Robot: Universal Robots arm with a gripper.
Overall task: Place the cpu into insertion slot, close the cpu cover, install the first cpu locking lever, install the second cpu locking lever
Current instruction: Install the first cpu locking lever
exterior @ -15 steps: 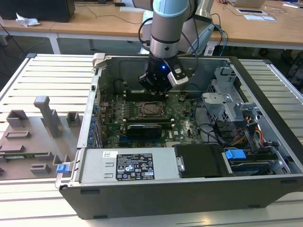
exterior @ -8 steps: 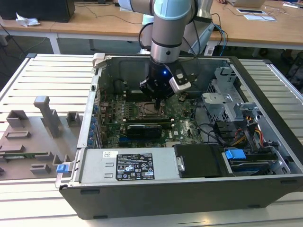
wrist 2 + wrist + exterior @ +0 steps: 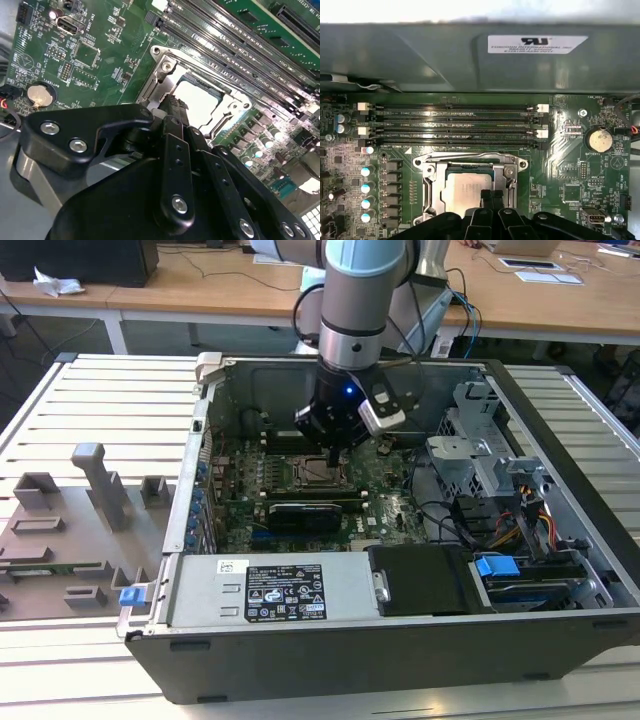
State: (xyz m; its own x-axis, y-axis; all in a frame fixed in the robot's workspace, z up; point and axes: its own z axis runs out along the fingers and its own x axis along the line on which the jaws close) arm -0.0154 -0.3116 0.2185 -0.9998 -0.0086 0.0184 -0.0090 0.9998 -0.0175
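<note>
One black tool [image 3: 491, 196] (fingers pressed together, gripping nothing) hovers just above the silvery-grey square cpu [image 3: 465, 192], seated in the metal-rimmed insertion slot [image 3: 227, 107], silvery hinged cover [image 3: 432, 187] down.

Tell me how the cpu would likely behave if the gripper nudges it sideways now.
Probably stays put: the cpu lies flat inside the insertion slot, whose metal rim surrounds it. It looks rigid and thin, so unlikely to tip. The gripper sits right above it; its smooth metal top may be slippery.
</note>
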